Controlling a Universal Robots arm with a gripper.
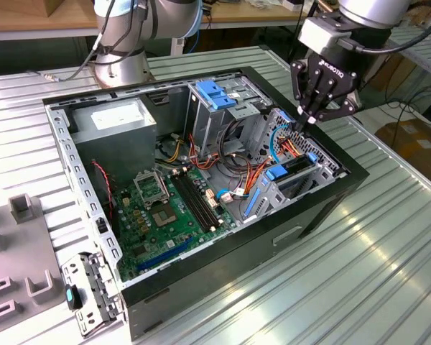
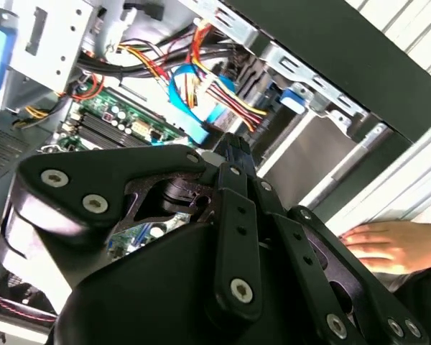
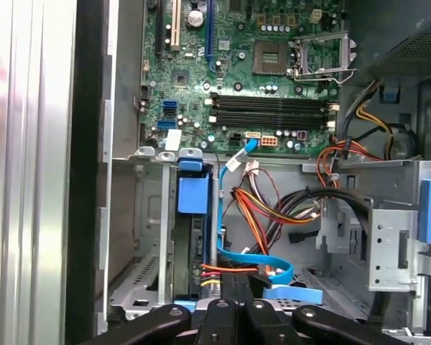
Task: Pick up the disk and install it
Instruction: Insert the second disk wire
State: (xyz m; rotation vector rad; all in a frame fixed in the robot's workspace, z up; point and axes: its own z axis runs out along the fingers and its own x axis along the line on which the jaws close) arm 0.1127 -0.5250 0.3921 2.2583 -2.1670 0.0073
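hovering over the computer case's (image 1: 323, 208) front corner, the gripper (image 1: 307, 118) looks clenched and empty above the drive cage (image 1: 294, 169); the disk lies in the cage, between the blue tabs. judging by this, picking is done.

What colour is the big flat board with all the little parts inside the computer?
Green, the motherboard, best in the first wrist view.

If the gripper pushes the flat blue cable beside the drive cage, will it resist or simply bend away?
It would probably bend away: the flat blue cable lies in a loose curve, so it looks floppy and light. It may spring back partly, since one end seems fixed near the orange wires. The gripper is close to it, so a snag seems possible.
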